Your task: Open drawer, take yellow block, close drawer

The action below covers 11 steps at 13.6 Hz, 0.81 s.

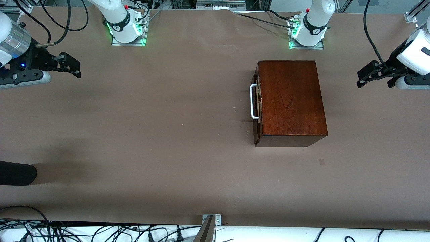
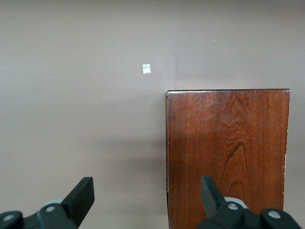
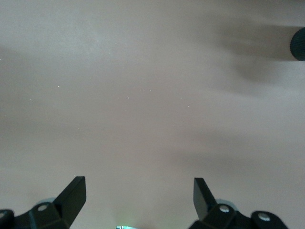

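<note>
You are looking down at a brown table (image 1: 168,134) from a high camera that faces two robot arms. A glossy reddish-brown wooden box (image 1: 290,99) sits on the table, toward the left arm's end. Its drawer (image 1: 256,107) is shut flush with the box, and the white bar handle (image 1: 253,102) on the drawer front faces the right arm's end of the table. The yellow block cannot be seen in any view.

Your left gripper (image 1: 375,76) hangs in the air over bare table at the left arm's end, off the side of the box that has no handle. Its jaws stand wide apart with nothing between them. In the left wrist view the two black fingers (image 2: 82,194) frame the scene: the edge of the box top (image 2: 228,152) runs up between the jaws, so one finger is over wood and the other over bare table. A small pale square mark (image 2: 147,69) lies on the table ahead of the jaws, apart from the box.

Your right gripper (image 1: 70,66) hangs over bare table at the right arm's end, well apart from the box and the handle. Its jaws are also spread wide and hold nothing. In the right wrist view only table shows between its fingers (image 3: 72,194), with a dark rounded object (image 3: 299,44) at the edge, well away from the jaws.
</note>
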### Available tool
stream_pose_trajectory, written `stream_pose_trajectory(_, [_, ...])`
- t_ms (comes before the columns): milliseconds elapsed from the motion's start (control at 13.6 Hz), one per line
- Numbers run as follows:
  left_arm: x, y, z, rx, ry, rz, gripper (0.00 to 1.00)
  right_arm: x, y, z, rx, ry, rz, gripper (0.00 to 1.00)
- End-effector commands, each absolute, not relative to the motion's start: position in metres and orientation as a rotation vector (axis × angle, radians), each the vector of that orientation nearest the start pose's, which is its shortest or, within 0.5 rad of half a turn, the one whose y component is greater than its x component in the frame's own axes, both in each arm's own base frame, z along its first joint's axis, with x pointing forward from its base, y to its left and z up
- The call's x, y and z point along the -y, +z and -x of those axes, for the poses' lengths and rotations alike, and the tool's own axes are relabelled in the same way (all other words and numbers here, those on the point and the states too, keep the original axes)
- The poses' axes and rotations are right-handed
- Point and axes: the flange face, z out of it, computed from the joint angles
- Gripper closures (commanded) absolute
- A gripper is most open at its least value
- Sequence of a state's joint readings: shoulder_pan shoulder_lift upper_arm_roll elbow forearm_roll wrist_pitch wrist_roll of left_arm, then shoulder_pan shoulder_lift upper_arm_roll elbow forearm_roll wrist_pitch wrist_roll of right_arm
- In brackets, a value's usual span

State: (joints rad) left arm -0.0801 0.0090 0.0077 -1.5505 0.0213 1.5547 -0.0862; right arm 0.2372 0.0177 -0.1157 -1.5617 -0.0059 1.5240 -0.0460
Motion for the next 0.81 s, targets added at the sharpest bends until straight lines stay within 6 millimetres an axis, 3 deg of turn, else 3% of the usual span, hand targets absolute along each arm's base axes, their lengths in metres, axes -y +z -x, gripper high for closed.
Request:
stream_pose_trajectory(0, [0.0340, 0.6334, -0.5554, 0.009, 0.025, 3.108, 0.00, -0.0664, 0.6199, -0.5513, 0.256, 0.091, 3.141, 0.00])
stream_pose_trajectory(736, [0.0371, 0.6361, -0.5522, -0.007, 0.037, 3.107, 0.00, -0.0656, 0.6200, -0.5516, 0.253, 0.089, 3.141, 0.00])
